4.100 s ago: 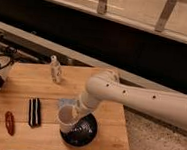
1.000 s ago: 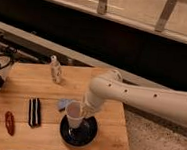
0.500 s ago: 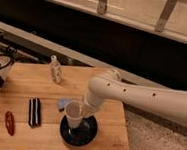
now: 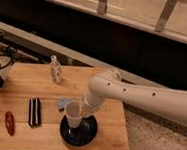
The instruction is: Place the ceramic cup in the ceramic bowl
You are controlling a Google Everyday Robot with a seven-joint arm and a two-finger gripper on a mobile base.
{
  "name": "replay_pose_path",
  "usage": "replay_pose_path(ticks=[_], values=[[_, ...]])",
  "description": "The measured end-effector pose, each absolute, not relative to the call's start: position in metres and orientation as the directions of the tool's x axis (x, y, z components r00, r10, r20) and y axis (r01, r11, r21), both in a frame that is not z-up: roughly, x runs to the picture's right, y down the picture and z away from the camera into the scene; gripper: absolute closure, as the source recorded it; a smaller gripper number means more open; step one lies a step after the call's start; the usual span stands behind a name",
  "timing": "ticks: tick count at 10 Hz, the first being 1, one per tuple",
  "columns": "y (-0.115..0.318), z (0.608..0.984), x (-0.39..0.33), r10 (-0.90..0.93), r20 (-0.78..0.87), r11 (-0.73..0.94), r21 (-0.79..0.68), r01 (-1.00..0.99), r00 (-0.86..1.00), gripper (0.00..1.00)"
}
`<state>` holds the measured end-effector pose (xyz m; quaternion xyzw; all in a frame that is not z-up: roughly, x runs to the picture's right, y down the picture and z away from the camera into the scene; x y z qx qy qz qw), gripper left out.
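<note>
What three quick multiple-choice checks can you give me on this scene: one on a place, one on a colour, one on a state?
1. Where is the ceramic cup?
A. Beside the red object at the left edge
B. Over the ceramic bowl, with the gripper close beside it
C. On the floor

2. What colour is the ceramic bowl?
A. Dark, near black
B. White
C. Red

3. How does the ceramic cup stand?
A. Upside down
B. Lying on its side
C. Upright, rim up

Answers:
1. B, since the cup's narrow base shows against the bowl's dark inside and the arm ends right at the cup.
2. A, since the bowl reads as a glossy dark disc against the pale wood.
3. C, since the cup's wide open rim faces up and its narrow end points down.
</note>
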<state>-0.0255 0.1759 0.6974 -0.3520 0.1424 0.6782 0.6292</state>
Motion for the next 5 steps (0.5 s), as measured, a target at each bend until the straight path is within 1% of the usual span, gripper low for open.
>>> replay_pose_path(ticks=[5], values=[[0.1759,0.6994,-0.0285,0.75,-0.66,-0.17,-0.252,-0.953,0.041,1.0]])
